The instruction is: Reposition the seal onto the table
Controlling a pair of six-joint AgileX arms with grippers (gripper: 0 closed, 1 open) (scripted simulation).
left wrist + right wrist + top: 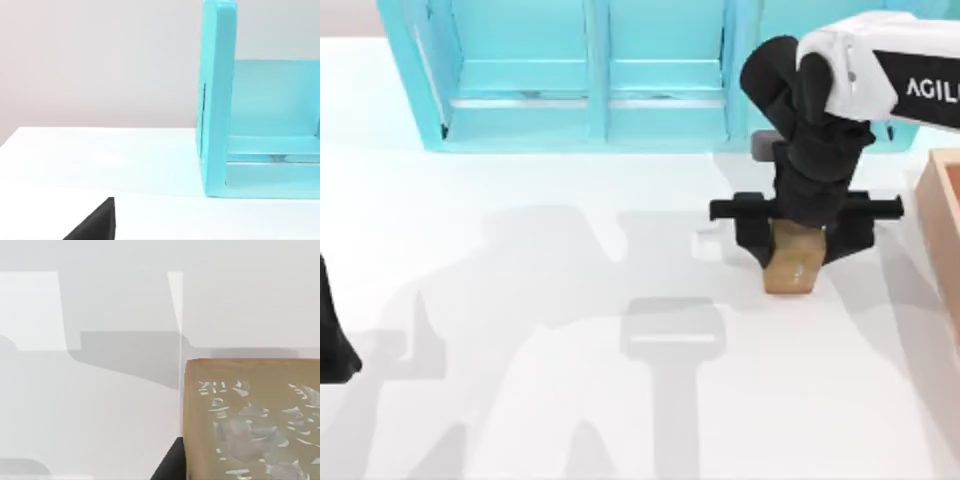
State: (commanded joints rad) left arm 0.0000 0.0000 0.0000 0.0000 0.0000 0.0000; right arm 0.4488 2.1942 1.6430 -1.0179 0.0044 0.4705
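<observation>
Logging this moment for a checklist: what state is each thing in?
Small tan-brown wooden seal: upright, held between right gripper's fingers.
Right gripper: shut on seal, over white table.
Left gripper: parked at table's left edge.
Turquoise shelf unit: standing, compartments open.

White arm [880, 75], seemingly black fingers [757, 235]

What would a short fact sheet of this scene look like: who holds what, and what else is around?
Working arm: right gripper, fingers closed on the seal, right of the table's centre
Held item: seal, a tan block, faint pale marks on one face
Surface: white table
Seal touching table: cannot tell
Other arm: left gripper, parked at the left edge
Behind: turquoise shelf unit
Right edge: orange-brown box
</observation>
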